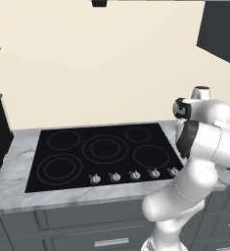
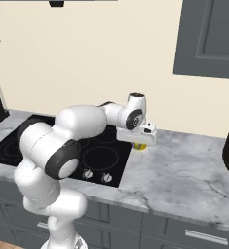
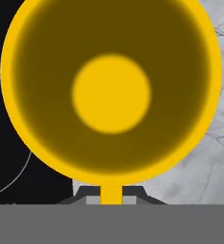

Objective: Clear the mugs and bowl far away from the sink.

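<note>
marble counter [image 2: 184,175] runs beside the black stovetop [image 1: 102,154], and i see the yellow mug [image 3: 111,90] standing at the stovetop's right edge, partly over marble. from the hand view i look straight down into its open mouth, very close. the gripper [image 2: 141,141] is down around its handle. i cannot tell if the jaws are apart or clamped on the handle.

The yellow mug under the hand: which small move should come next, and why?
Probably a short straight lift. In the hand view the yellow mug sits with its handle between the fingers, at the seam between the stovetop and the counter.
</note>
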Tool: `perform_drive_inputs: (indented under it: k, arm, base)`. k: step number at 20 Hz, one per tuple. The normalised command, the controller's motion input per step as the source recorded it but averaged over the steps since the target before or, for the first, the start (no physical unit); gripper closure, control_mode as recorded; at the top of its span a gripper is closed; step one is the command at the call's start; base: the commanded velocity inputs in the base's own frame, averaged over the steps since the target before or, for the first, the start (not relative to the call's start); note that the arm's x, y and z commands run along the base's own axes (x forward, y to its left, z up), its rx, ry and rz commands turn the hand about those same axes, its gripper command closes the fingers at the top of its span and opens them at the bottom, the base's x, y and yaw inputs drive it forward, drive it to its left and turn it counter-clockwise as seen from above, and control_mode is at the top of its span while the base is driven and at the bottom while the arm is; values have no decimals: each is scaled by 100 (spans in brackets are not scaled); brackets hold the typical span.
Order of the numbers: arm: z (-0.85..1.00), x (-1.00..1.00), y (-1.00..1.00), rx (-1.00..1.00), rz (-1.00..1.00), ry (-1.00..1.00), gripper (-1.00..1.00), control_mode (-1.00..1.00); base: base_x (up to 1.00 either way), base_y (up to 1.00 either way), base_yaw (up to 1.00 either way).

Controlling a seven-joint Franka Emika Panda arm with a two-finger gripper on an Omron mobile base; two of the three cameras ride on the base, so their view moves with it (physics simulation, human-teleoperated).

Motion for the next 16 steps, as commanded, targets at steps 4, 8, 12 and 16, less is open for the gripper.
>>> perform_drive_inputs:
  k: [4,8,12,16]
  arm:
    - [-43,83,-6,0,2,0,100,-100]
    - [-39,69,-12,1,0,3,100,-100]
    - [-45,64,-14,2,1,3,100,-100]
    - [-39,54,-25,1,2,0,100,-100]
  base:
    - [0,0,0]
    - [0,0,0]
    - [0,0,0]
    - [0,0,0]
